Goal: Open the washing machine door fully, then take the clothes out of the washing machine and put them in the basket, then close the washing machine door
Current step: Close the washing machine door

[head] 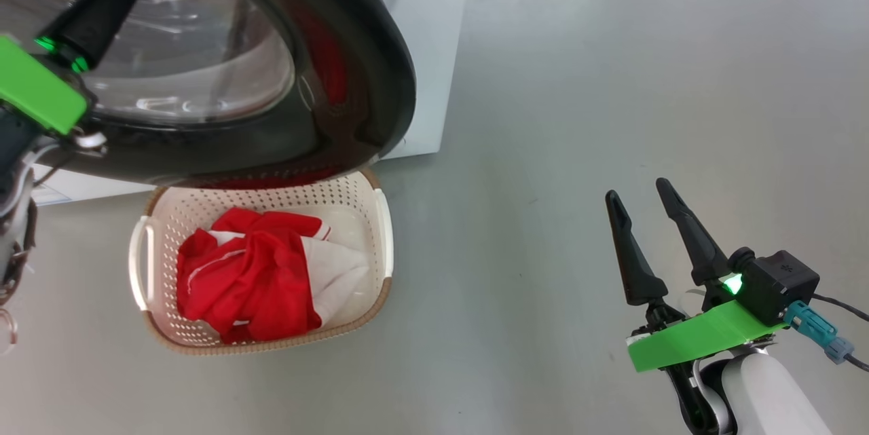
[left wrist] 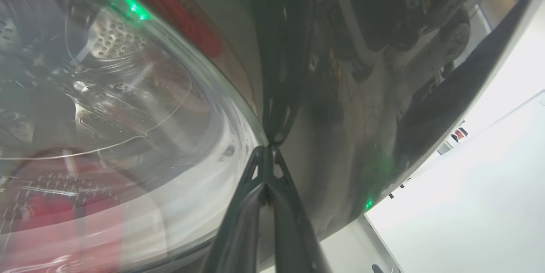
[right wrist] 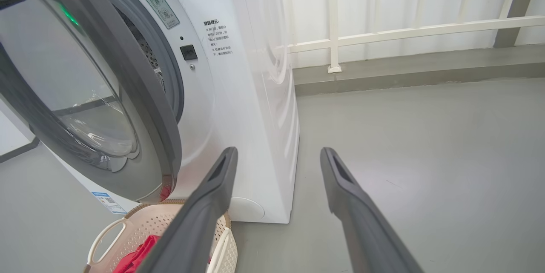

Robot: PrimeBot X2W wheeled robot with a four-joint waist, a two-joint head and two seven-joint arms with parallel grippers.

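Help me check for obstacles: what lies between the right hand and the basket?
Just bare grey floor separates the open right hand from the basket holding the clothes, as the head view shows.

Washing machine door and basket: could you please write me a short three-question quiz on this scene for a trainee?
1. True or false: the bright red-and-white fabric clothes lie in the cream perforated plastic basket.
2. Which is shut? A) the left hand B) the right hand C) both
3. Fill in: the left hand's tips touch the round, black-rimmed, glass-centred ____ of the big white boxy washing machine.

Key: 1 true; 2 A; 3 washing machine door.
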